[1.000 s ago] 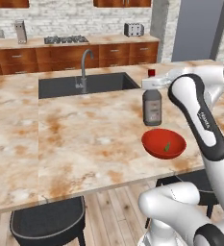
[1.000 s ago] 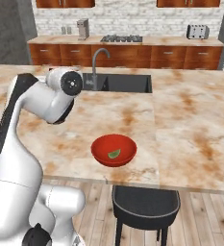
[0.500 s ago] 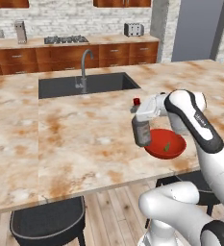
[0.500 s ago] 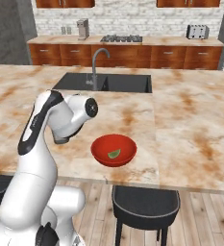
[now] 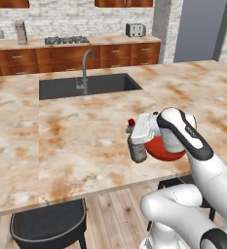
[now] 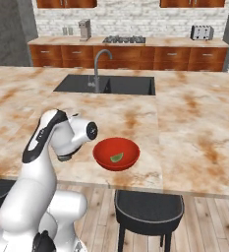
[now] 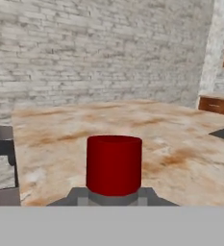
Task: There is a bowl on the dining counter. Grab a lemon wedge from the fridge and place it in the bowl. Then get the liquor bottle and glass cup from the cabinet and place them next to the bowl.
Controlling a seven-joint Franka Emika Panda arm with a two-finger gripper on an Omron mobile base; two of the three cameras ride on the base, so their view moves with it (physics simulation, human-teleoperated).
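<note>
The marble dining counter [image 5: 76, 146] runs wide across both base views, with a dark sink [image 5: 88, 85] and its curved faucet [image 5: 85, 68] set into the far side. Near the front edge, the red bowl [image 6: 116, 153] sits on the marble, and a green lemon wedge [image 6: 117, 157] lies inside it. In the left base view the bowl [image 5: 166, 151] is mostly hidden behind the white arm. Just to the left of the bowl there, the gripper [image 5: 135, 141] holds the liquor bottle [image 5: 137, 150] low over the counter, roughly upright; whether its base touches the marble is hard to tell. The bottle's red cap [image 5: 131, 122] shows at the top, and in the hand view the same cap [image 7: 114, 164] stands close between the finger tips, which appear to be clamped on the bottle's neck. Two black stools [image 5: 49, 226] stand at the counter's near side.
</note>
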